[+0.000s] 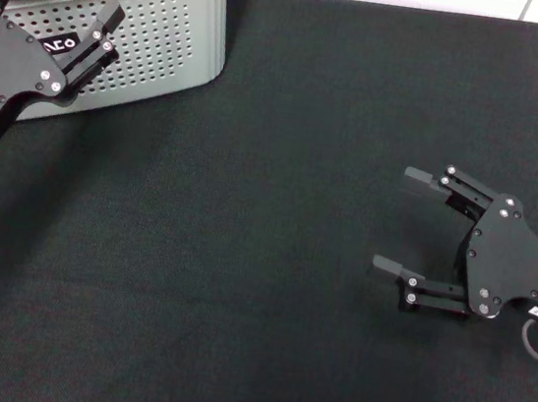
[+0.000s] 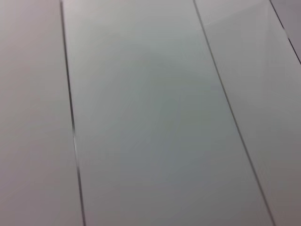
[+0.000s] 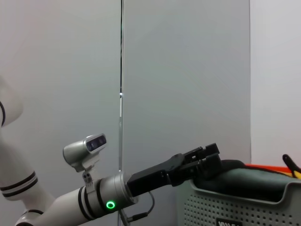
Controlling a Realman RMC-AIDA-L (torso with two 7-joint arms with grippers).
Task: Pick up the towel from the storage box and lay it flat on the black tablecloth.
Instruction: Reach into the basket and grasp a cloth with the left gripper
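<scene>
left end effector (image 1: 100,38) at the storage box (image 1: 162,33), seemingly apart; right end effector (image 1: 407,224) apart.

This looks like a robotics lab or test room, not a home. The work surface is a table covered edge to edge by a plain black tablecloth (image 1: 271,261), with only a perforated grey storage box (image 1: 161,43) set at its far left corner. Behind it, both wrist views show bare pale wall panels (image 3: 183,84) split by thin dark vertical seams, with no furniture or decoration on them. A white and silver robot arm (image 3: 89,200) with a lit green ring on its joint reaches across in front of those panels, and a small grey camera unit (image 3: 84,148) sits above it
</scene>
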